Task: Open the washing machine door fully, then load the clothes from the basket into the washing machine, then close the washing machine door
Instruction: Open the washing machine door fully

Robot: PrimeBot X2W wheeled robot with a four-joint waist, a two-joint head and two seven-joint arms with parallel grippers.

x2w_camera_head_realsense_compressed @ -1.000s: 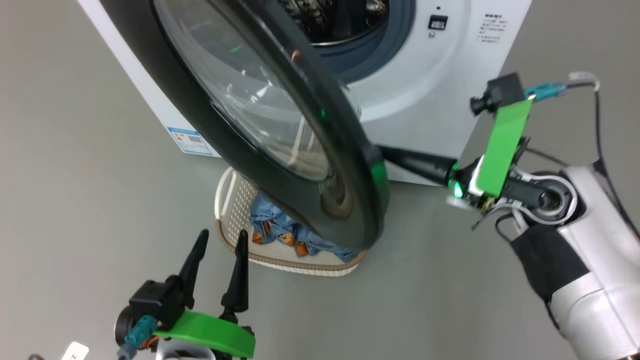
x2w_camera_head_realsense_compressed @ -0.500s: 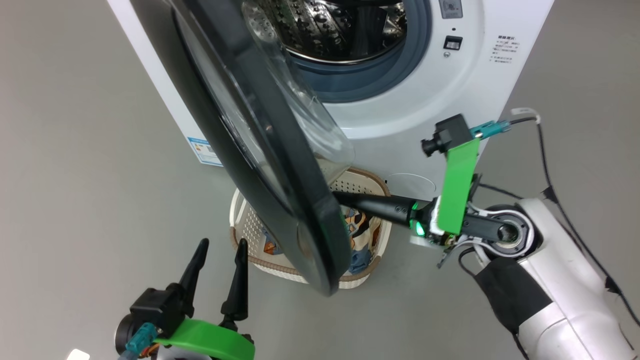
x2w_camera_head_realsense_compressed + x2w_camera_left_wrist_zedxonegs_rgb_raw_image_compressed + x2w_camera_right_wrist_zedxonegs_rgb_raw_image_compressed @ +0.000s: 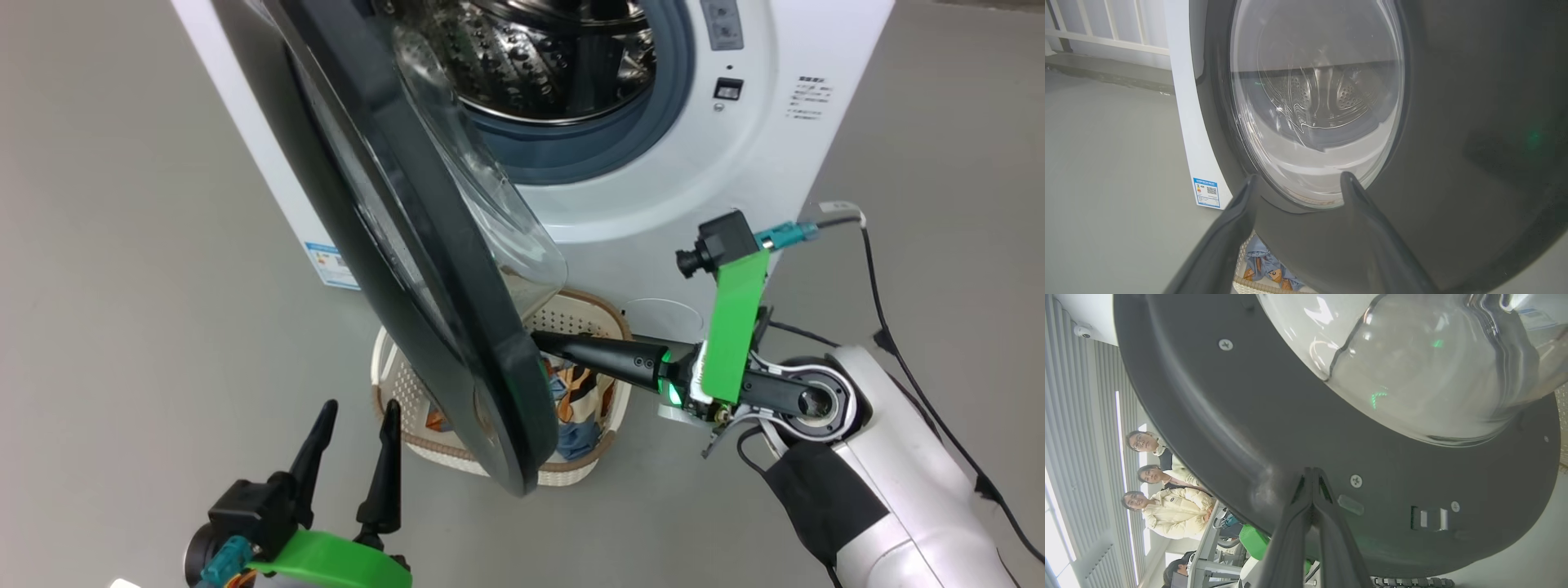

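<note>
The washing machine (image 3: 735, 188) stands at the top with its steel drum (image 3: 555, 57) exposed. The washing machine door (image 3: 457, 343) hangs swung out, nearly edge-on; its black rim (image 3: 1453, 122) and glass bowl (image 3: 1412, 355) are close up in both wrist views. My right gripper (image 3: 543, 341) is shut, its tip (image 3: 1312, 470) pressed against the door's inner face below the bowl. My left gripper (image 3: 359, 406) is open at the lower left, just outside the door (image 3: 1297, 179), holding nothing. The basket (image 3: 584, 469) sits under the door with the clothes (image 3: 571, 392) inside, partly hidden.
A blue label sticker (image 3: 331, 265) marks the machine's left side. The door latch (image 3: 1429, 518) sits right of my right fingertips. Three people (image 3: 1167, 506) stand behind the door in the right wrist view. Grey floor (image 3: 122, 327) spreads left and right of the machine.
The head camera has shifted. The door has swung wider, from slanted to nearly edge-on, with my shut right gripper following against its inner side. The left gripper stays open and still.
</note>
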